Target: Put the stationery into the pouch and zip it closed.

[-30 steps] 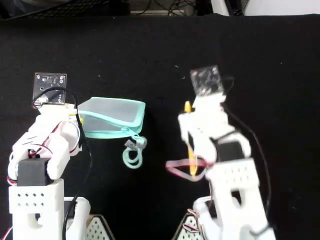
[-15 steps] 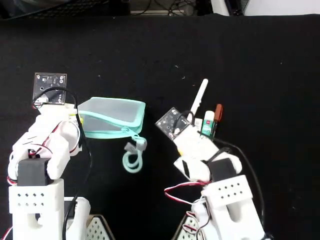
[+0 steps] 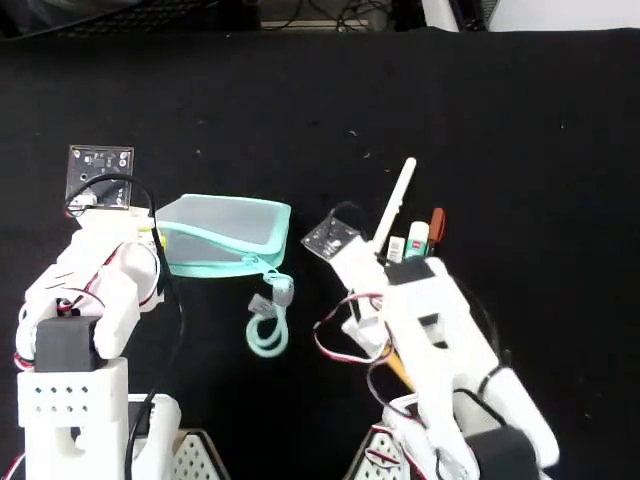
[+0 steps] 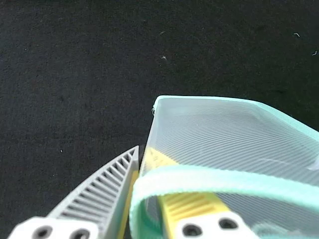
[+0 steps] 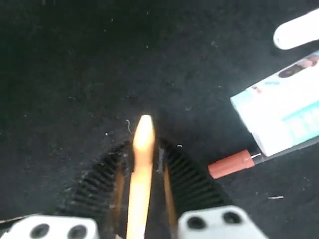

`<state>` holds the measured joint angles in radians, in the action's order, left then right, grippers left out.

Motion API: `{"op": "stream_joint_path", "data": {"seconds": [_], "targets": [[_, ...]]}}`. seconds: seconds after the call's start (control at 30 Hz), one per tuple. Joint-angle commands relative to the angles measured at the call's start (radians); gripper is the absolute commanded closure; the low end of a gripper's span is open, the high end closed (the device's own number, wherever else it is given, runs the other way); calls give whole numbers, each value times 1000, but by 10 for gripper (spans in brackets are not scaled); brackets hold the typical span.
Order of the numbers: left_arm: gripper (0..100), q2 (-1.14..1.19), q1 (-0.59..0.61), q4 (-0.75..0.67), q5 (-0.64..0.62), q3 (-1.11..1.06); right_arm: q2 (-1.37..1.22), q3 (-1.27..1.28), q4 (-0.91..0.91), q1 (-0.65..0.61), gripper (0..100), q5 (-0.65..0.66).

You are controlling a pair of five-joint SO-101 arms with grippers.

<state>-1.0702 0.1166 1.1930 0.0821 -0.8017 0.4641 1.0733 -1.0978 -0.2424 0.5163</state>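
The left gripper (image 4: 141,154) is clamped on the near wall of the mint pouch (image 3: 225,232), one finger inside the mesh and one outside. The pouch lies on the black table (image 3: 500,120) with its mouth open, and its zip loop (image 3: 267,328) trails towards the arms. The right gripper (image 5: 144,149) has an orange pencil (image 5: 141,164) loose between its slightly open fingers, tip just above the cloth. Just beside it lie a white pen (image 3: 396,203), a red pen (image 3: 436,225) and a small packet (image 5: 279,124), well apart from the pouch.
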Motion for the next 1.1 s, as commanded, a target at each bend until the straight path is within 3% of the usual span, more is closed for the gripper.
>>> {"op": "stream_joint_path", "data": {"seconds": [0.0, 0.07, 0.3, 0.53, 0.9, 1.07], "targets": [[970, 3, 4, -18, -11, 1, -28, -61, 14, -17, 780, -23], [970, 3, 4, -18, -11, 2, -33, -70, 12, -17, 761, -26], [970, 3, 5, -18, -11, 2, -38, -73, 18, -18, 855, -26], [970, 3, 5, -18, -11, 2, -51, -67, 54, -12, 858, 35], [970, 3, 4, -18, -11, 1, -338, -174, 103, 15, 858, 38], [970, 3, 4, -18, -11, 1, -361, -191, 141, 49, 991, 38]]}}
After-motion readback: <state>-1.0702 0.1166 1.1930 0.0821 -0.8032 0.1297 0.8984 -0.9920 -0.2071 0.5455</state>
